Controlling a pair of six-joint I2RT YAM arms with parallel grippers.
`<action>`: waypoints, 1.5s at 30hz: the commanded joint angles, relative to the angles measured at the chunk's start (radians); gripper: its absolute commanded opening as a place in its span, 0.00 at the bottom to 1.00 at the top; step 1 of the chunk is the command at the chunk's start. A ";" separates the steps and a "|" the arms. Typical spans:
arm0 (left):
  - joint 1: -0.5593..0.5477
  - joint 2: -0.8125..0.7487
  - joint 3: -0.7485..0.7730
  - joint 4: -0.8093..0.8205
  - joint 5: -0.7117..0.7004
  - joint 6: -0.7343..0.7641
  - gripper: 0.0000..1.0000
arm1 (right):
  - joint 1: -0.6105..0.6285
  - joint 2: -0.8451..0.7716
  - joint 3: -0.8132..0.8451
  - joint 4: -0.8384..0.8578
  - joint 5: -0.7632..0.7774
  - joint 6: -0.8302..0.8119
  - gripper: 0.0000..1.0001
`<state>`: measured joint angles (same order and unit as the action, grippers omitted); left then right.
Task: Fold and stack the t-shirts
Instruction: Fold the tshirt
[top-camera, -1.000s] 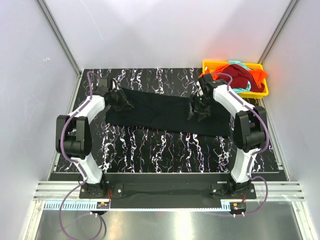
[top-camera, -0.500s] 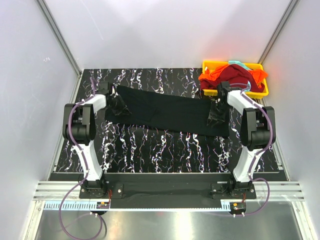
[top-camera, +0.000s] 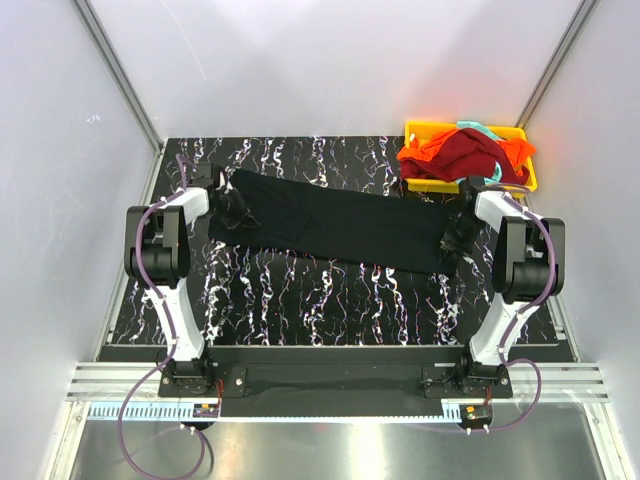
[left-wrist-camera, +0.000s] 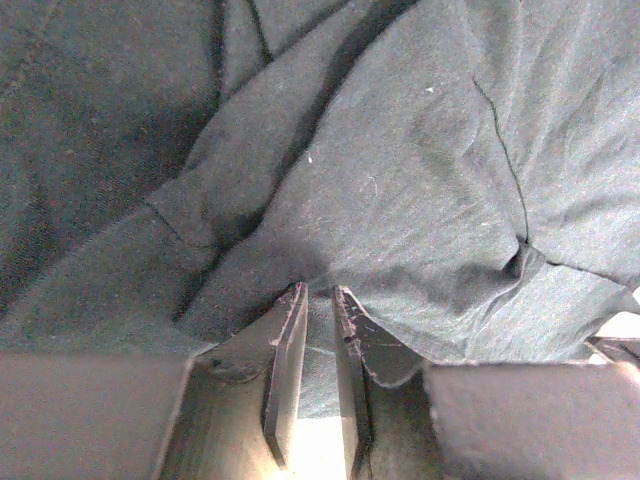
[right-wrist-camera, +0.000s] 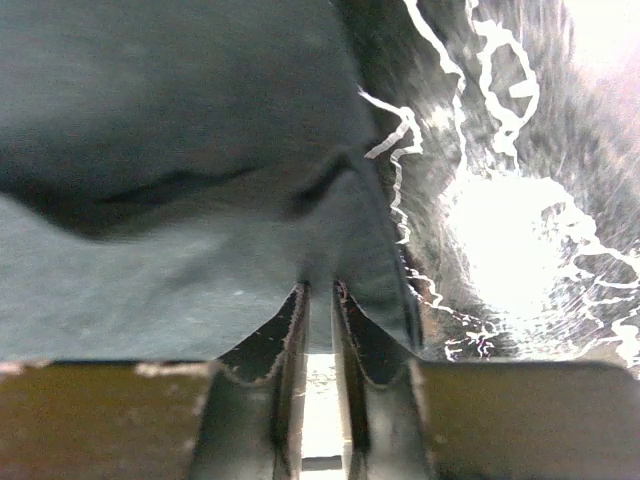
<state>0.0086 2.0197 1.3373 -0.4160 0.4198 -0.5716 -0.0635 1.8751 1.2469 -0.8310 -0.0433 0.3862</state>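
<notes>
The black t-shirt (top-camera: 340, 220) lies stretched in a long band across the marbled table, left to right. At its left end my left gripper (top-camera: 232, 208) is shut on a fold of the black fabric (left-wrist-camera: 400, 180), which runs between its narrow jaws (left-wrist-camera: 318, 290). My right gripper (top-camera: 455, 240) sits at the shirt's right end, its jaws (right-wrist-camera: 320, 287) closed on the edge of the black cloth (right-wrist-camera: 180, 120). The dark red t-shirt (top-camera: 470, 152), the orange t-shirt (top-camera: 425, 155) and the teal t-shirt (top-camera: 478, 128) are heaped together at the back right.
The heap of shirts sits in a shallow yellow tray (top-camera: 415, 128) at the back right corner, with orange cloth spilling over its left rim. White walls and metal posts close in the black marbled table (top-camera: 300, 300) on three sides.
My right gripper slid right along the black t-shirt to its right end and closed on the edge. The left arm drew back slightly, still holding the left end.
</notes>
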 joint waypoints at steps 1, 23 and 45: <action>0.017 0.011 0.005 0.016 -0.003 0.029 0.23 | -0.015 -0.051 -0.068 0.010 0.002 0.051 0.19; -0.085 -0.133 0.072 -0.035 0.007 0.032 0.32 | -0.048 -0.222 -0.132 -0.005 -0.081 0.029 0.63; -0.131 -0.059 0.154 -0.037 0.039 0.038 0.30 | -0.105 -0.093 -0.113 0.026 -0.125 -0.029 0.36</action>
<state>-0.1333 1.9472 1.4422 -0.4763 0.4309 -0.5468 -0.1703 1.7832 1.1038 -0.8089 -0.1516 0.3679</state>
